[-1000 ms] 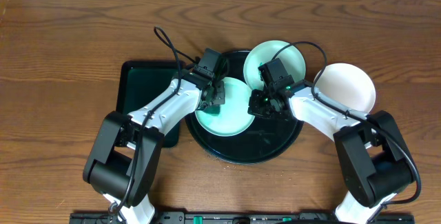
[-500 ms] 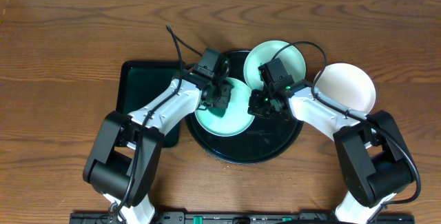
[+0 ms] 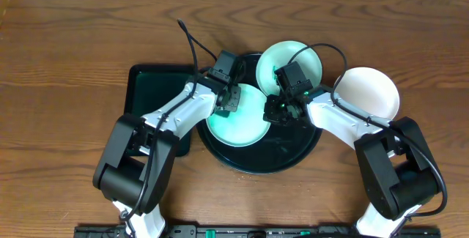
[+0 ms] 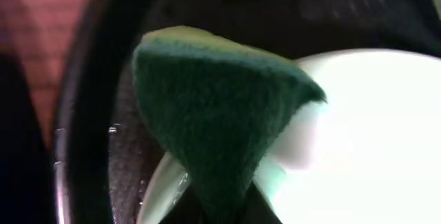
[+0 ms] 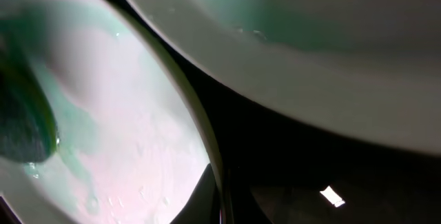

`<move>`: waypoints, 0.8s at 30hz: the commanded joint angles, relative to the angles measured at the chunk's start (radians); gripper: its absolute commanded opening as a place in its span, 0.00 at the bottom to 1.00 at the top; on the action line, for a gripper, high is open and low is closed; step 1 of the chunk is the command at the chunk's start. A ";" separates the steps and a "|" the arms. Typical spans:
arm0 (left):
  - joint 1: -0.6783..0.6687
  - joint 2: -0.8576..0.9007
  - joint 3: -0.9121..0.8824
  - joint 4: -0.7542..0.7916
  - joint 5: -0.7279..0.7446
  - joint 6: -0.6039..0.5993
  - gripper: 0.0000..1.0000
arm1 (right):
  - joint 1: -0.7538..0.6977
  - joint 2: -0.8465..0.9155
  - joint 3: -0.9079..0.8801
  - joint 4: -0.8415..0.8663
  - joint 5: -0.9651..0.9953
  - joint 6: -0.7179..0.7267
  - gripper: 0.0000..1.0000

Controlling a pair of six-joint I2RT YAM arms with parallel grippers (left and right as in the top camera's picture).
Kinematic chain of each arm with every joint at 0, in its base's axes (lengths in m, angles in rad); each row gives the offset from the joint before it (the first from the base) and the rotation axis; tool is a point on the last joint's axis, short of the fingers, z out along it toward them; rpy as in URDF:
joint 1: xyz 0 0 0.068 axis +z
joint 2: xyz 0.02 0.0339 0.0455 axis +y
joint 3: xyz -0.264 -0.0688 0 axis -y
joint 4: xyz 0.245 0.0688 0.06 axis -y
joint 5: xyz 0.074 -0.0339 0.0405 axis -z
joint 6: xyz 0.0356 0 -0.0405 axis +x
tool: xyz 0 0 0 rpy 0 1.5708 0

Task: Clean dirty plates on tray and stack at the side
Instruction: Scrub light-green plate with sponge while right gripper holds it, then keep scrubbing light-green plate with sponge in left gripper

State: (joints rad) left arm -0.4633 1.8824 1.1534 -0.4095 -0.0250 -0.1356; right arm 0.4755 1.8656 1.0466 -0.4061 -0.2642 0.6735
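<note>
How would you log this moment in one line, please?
left claw: shut on sponge | sponge: on mint plate | right claw: shut at its rim

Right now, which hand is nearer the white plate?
Right. The right hand is over the round tray, left of the white plate; the left hand, holding a sponge, is farther left over a mint plate.

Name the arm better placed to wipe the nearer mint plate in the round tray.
Left: the left gripper holds the green sponge over the nearer mint plate; the right gripper is shut on its rim, apparently steadying it.
</note>
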 commanded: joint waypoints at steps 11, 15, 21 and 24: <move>-0.003 -0.046 -0.016 -0.193 0.459 0.142 0.07 | 0.009 0.038 0.001 -0.005 0.008 -0.017 0.01; -0.003 -0.046 -0.016 -0.100 0.187 0.014 0.07 | 0.009 0.038 0.001 -0.005 0.001 -0.017 0.01; -0.003 -0.040 -0.017 -0.084 -0.244 -0.225 0.07 | 0.009 0.038 0.001 -0.006 0.001 -0.018 0.01; -0.005 -0.038 -0.018 -0.115 -0.180 -0.216 0.07 | 0.009 0.038 0.001 -0.005 0.001 -0.022 0.01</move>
State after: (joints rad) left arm -0.4732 1.8561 1.1408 -0.4980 -0.0689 -0.2787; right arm 0.4755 1.8709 1.0485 -0.4038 -0.2844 0.6617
